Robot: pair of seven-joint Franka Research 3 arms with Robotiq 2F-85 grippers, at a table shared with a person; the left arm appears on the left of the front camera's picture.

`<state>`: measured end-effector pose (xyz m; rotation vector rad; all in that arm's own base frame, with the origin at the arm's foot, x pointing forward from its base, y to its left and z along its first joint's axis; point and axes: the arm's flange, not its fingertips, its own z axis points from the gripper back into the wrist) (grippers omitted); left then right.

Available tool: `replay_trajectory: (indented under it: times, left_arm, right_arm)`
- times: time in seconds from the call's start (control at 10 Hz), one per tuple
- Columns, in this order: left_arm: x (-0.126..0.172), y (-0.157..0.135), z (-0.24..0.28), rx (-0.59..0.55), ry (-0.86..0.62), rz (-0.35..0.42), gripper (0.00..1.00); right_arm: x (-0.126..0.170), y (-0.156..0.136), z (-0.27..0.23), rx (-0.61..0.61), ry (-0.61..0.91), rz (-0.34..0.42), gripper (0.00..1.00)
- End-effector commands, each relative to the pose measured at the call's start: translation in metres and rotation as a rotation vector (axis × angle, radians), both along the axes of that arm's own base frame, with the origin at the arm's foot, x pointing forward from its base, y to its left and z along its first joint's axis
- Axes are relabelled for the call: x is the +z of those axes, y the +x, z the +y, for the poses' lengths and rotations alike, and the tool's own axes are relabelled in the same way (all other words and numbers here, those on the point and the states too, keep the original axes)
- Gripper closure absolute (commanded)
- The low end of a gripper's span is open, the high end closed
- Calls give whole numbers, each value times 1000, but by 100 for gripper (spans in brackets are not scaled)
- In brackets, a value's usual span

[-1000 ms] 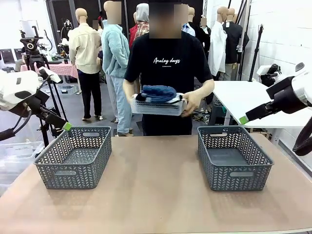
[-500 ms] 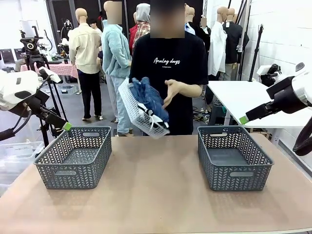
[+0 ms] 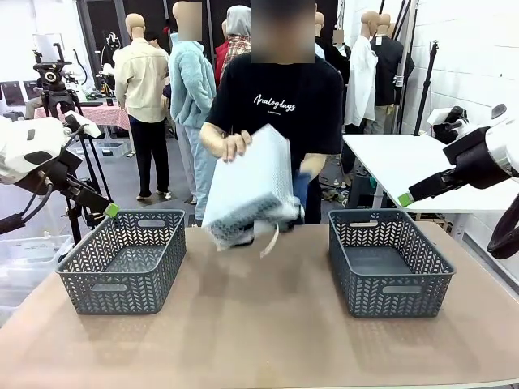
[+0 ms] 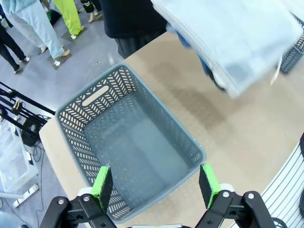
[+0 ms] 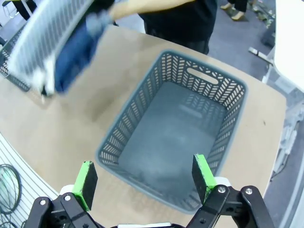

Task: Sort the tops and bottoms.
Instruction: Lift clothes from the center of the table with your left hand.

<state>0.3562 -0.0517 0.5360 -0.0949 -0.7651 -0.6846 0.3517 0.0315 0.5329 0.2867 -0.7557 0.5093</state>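
Fingers [image 4: 102,187] of both arms stay apart; the person [image 3: 280,105] has now upended the white basket [image 3: 247,190] of clothes [image 5: 73,57]

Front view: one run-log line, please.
person: white basket tipped over table | clothes: spilling out | left end effector: open, facing empty left grey basket | right end effector: open, facing empty right grey basket
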Motion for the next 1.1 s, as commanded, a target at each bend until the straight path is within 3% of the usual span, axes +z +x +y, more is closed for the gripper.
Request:
replay_trajectory:
  times: [0.0, 1.0]
  left_arm:
    - [1, 1, 2, 2, -5, -10, 6]
    - [1, 1, 2, 2, -5, -10, 6]
  right_arm:
    - [0, 1, 1, 6, 13, 1, 0]
    - [0, 1, 1, 6, 13, 1, 0]
